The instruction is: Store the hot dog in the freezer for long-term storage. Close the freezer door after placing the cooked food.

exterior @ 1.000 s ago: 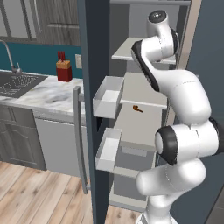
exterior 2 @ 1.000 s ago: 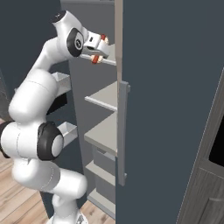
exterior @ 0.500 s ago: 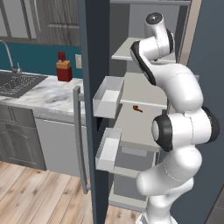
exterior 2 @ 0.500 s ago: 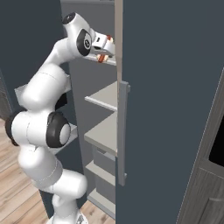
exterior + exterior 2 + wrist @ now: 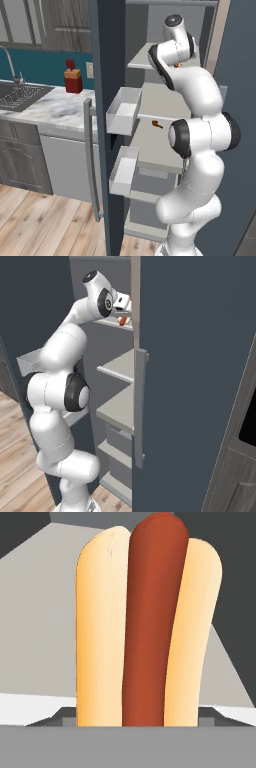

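Hot dog carried at the top freezer shelf, door wide open

The hot dog (image 5: 147,622) is seen close against the hand camera, bun and sausage running lengthwise, and it is judged to be pinched across its lower end by the gripper (image 5: 122,312), whose grey fingers show in front of it. In the right base view an orange speck is seen at the hand, just above the upper shelf (image 5: 111,321) of the freezer (image 5: 165,105). The bun is judged light, soft and easily crushed, and the sausage smooth and liable to slide out; a gentle hold across the bun's sides near the middle would be favoured over a squeeze at one end. The freezer door (image 5: 107,100) stands open with its white bins (image 5: 122,105) facing inward.
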Available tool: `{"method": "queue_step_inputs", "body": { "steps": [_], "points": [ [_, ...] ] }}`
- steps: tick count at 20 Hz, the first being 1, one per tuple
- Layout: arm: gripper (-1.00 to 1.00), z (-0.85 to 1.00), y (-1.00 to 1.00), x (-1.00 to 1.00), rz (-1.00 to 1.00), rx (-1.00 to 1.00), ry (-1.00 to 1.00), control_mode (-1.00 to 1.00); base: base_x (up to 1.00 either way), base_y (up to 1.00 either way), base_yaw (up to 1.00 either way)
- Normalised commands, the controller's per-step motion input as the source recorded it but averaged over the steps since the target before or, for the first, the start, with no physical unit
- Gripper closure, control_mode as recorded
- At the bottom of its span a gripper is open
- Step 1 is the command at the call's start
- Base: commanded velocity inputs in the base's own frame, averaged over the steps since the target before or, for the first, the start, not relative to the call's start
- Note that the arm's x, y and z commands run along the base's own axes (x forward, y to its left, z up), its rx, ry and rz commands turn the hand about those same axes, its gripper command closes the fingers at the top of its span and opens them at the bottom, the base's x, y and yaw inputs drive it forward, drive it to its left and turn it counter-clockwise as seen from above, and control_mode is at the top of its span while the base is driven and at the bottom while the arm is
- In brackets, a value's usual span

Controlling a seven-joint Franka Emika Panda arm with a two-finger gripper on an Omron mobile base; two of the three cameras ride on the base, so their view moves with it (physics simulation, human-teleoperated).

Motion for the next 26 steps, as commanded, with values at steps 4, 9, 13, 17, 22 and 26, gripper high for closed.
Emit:
{"method": "queue_step_inputs", "body": {
  "steps": [4,9,13,17,22,26],
  "points": [
    [1.0,0.0,0.0,0.24,0.0,0.0,0.01,-1.0,0.0,0.0,0.0],
    [1.0,-0.02,0.0,0.13,0.0,0.0,0.0,-1.0,0.0,0.0,0.0],
    [1.0,-0.08,0.0,0.14,0.0,0.0,0.0,-1.0,0.0,0.0,0.0],
    [1.0,-0.02,0.0,0.1,0.0,0.0,0.0,-1.0,0.0,0.0,0.0],
    [-1.0,-0.05,0.0,0.05,0.0,0.0,0.0,-1.0,0.0,0.0,0.0],
    [-1.0,-0.07,0.0,0.05,0.0,0.0,0.0,-1.0,0.0,0.0,0.0]
  ]
}}
